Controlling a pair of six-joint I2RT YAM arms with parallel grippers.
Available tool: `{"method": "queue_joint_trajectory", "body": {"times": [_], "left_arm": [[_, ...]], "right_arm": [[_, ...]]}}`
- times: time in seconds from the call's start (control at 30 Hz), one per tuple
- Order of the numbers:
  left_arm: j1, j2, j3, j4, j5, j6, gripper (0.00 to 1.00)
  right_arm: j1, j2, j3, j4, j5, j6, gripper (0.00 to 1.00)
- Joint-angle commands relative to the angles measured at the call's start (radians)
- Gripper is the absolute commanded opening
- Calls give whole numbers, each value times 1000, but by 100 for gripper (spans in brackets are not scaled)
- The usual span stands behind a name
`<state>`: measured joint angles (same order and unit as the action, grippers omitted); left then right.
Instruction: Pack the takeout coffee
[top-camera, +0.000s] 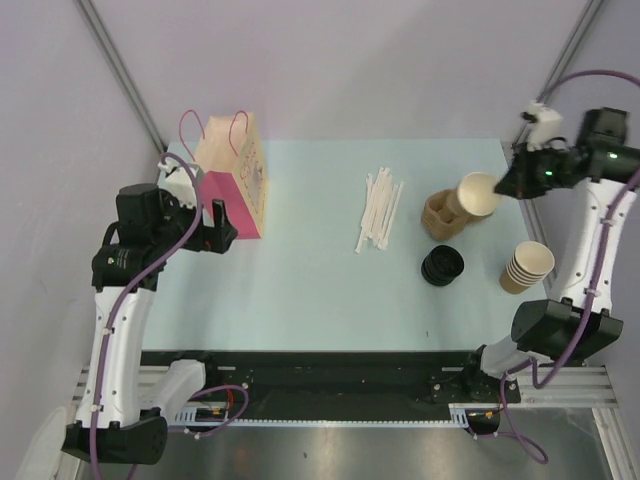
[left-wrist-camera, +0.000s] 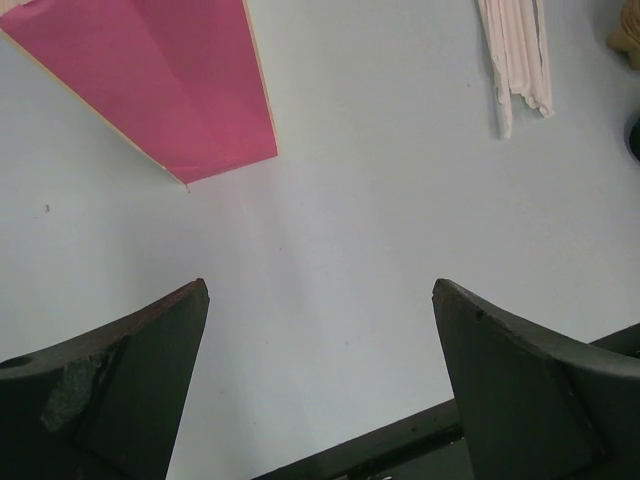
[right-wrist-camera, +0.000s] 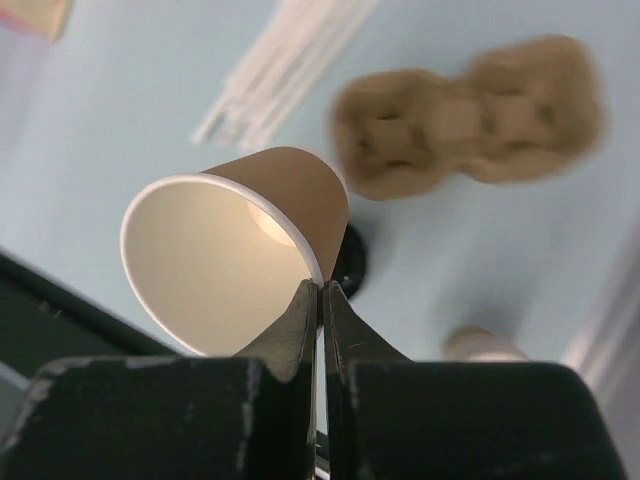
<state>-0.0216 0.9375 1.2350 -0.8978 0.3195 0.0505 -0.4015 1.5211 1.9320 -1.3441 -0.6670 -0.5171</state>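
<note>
1. The left hand (top-camera: 218, 228) hovers at the left side of the pale blue surface (top-camera: 300, 290). Its fingers are spread wide with nothing between them, and only bare surface shows in the gap in the left wrist view.
2. A pink bag (top-camera: 236, 178) with looped handles stands just beside that hand, toward the far left corner.
3. A loose bundle of white straws (top-camera: 379, 210) lies near the middle of the surface, well apart from the bag.
4. A brown pulp cup carrier (top-camera: 436, 216) sits to the right of the straws.
5. A pile of black lids (top-camera: 442, 266) lies just nearer than the carrier.
6. The paper cup (right-wrist-camera: 230, 250), brown outside and white inside, is lifted off the surface and tipped on its side. In the top view it overlaps the carrier's right end.
7. The right hand (right-wrist-camera: 322, 290) has its fingers pinched together on the cup's rim, one inside the wall and one outside.
8. A stack of cups (top-camera: 526, 266) stands at the right edge, near the lids.
</note>
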Motion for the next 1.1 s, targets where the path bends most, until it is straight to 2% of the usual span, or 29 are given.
{"method": "queue_joint_trajectory", "body": {"times": [0.0,0.03,0.07,0.23,0.37,0.67,1.07], "left_arm": [[-5,-32,46,53,-36,-12,100],[-5,-32,47,48,-31,-9,99],[-5,-29,52,39,-20,-3,100],[-5,-74,0,46,85,22,100],[-5,-132,-75,89,112,45,99],[-5,-141,-156,117,151,68,99],[-5,-138,-218,178,182,58,100]], "right_arm": [[277,-4,-47,-21,51,127,0],[387,2,-60,-1,70,156,0],[441,10,-83,34,84,167,0],[674,91,-172,146,116,229,0],[866,165,-248,267,168,265,0],[990,323,-320,413,144,313,0],[1061,393,-357,499,276,328,0]]}}
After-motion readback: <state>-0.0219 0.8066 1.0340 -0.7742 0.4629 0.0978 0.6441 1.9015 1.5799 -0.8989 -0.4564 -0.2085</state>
